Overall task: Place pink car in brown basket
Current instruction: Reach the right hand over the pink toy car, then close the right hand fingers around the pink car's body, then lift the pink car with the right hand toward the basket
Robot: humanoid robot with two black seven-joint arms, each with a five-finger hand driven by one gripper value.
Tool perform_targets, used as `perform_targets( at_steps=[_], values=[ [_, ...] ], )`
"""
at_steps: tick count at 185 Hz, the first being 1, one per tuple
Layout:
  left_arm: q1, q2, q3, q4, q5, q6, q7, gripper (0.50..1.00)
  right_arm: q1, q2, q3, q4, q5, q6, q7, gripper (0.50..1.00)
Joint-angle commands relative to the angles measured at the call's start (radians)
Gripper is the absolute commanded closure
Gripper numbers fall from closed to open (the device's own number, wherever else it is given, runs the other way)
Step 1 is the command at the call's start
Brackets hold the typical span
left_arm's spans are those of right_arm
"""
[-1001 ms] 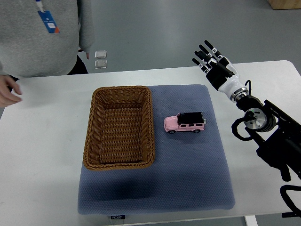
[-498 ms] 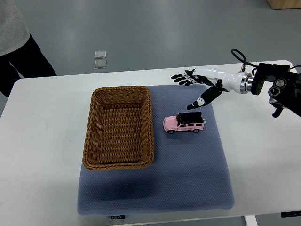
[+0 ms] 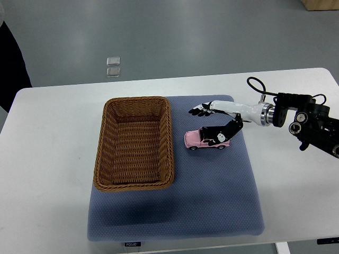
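- Where the right arm reaches in from the picture's right edge, its right hand (image 3: 216,117) hangs over the pink car (image 3: 207,138), with the fingers (image 3: 198,110) spread out past the far side of the roof and the thumb (image 3: 225,132) curled down onto the car's black top (it looks to touch there, though nothing is pinched).
- The pink car stands on its wheels on the blue mat (image 3: 222,201), side-on, just beside the right wall of the brown basket (image 3: 134,143) but not touching it.
- The brown basket is a rectangular wicker one, lying on the left part of the mat with its long side running away from the robot; its inside holds nothing.
- The mat lies on the white bench (image 3: 47,159).
- The black forearm and wrist housing (image 3: 310,120) stretch across the bench's right side, with a cable looping above the wrist.
- Two small clear squares (image 3: 113,66) lie on the grey floor beyond the bench.
- A dark trouser leg of a person (image 3: 9,58) shows at the upper left corner.
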Motion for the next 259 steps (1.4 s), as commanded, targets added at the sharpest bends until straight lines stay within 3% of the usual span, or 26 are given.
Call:
perform_targets(
  at_steps=[1, 116, 130, 145, 194, 259],
  values=[
    [0.0, 0.0, 0.0, 0.0, 0.0, 0.0, 0.0, 0.5, -0.017, 0.008, -0.001, -0.001, -0.011, -0.007, 0.0, 0.589],
    [0.0, 0.0, -0.001, 0.0, 0.0, 0.0, 0.0, 0.5, -0.035, 0.031, -0.056, -0.063, -0.062, -0.085, 0.0, 0.615],
    [0.0, 0.0, -0.001, 0.0, 0.0, 0.0, 0.0, 0.5, -0.034, 0.031, -0.073, -0.064, -0.062, -0.102, 0.002, 0.644],
    [0.0, 0.0, -0.001, 0.0, 0.0, 0.0, 0.0, 0.5, -0.032, 0.031, -0.082, -0.064, -0.062, -0.126, 0.003, 0.713],
    [0.0, 0.0, -0.003, 0.002, 0.0, 0.0, 0.0, 0.5, -0.026, 0.029, -0.101, -0.064, -0.094, -0.172, 0.031, 1.0],
    [0.0, 0.0, -0.003, 0.003, 0.0, 0.0, 0.0, 0.5, 0.04, -0.032, -0.086, -0.011, -0.077, -0.166, 0.075, 1.0]
  ],
)
